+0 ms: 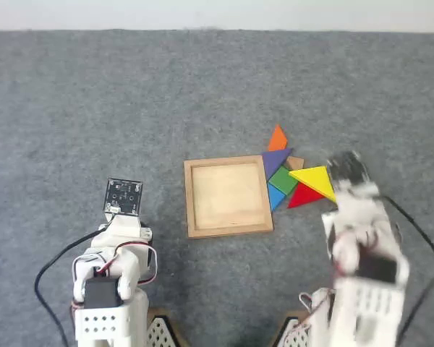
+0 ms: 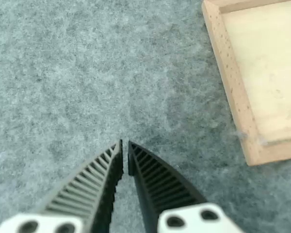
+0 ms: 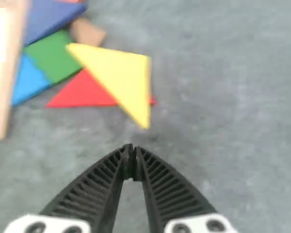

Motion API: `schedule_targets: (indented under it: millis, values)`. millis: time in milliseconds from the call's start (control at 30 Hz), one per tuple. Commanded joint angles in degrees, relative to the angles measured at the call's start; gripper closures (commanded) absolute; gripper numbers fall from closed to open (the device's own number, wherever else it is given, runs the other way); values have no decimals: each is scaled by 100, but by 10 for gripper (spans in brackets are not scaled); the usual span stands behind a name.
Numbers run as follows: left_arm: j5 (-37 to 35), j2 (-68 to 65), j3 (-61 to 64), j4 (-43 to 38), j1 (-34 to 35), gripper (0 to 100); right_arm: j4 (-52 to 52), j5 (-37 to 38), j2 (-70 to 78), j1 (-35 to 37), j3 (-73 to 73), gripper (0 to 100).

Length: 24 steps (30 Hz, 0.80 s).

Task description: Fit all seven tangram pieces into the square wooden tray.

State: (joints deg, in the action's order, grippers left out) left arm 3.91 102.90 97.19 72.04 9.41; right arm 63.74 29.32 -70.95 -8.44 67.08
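**Seven pieces wait beside the bare tray**

The wooden tray (image 1: 189,199) sits in the middle of the grey mat (image 1: 94,94) with nothing in it. All seven pieces (image 1: 283,177) lie bunched together at the tray's 3 o'clock side. The yellow triangle (image 3: 119,77) lies partly over the red triangle (image 3: 80,93).

The right gripper (image 3: 131,151) is at 3 o'clock from the yellow triangle, just beside it. Its jaws are pressed together and hold nothing. The left gripper (image 2: 124,147) is at the tray's 9 o'clock side. Its jaws are nearly together and hold nothing too.

I think the yellow triangle comes first. The right jaws should open wide, come down over its edge and pinch softly, so the other pieces do not get pushed. A big triangle probably fits best in a tray corner.
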Motion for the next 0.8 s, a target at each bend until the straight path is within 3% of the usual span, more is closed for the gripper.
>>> schedule_targets:
  millis: [0, 133, 267, 767]
  values:
    - [9, 114, -66, 18, -9, 978, -207, 123, 3336, 945, -1899, 925]
    - [9, 114, -66, 18, -9, 978, -180, 492, 5657, 1385, -3253, 778]
    - [9, 114, -66, 18, -9, 978, -286, 914, 7134, 1367, -4167, 701]
    - [9, 114, -66, 18, -9, 978, -804, 1160, 8426, 787, -4870, 696]
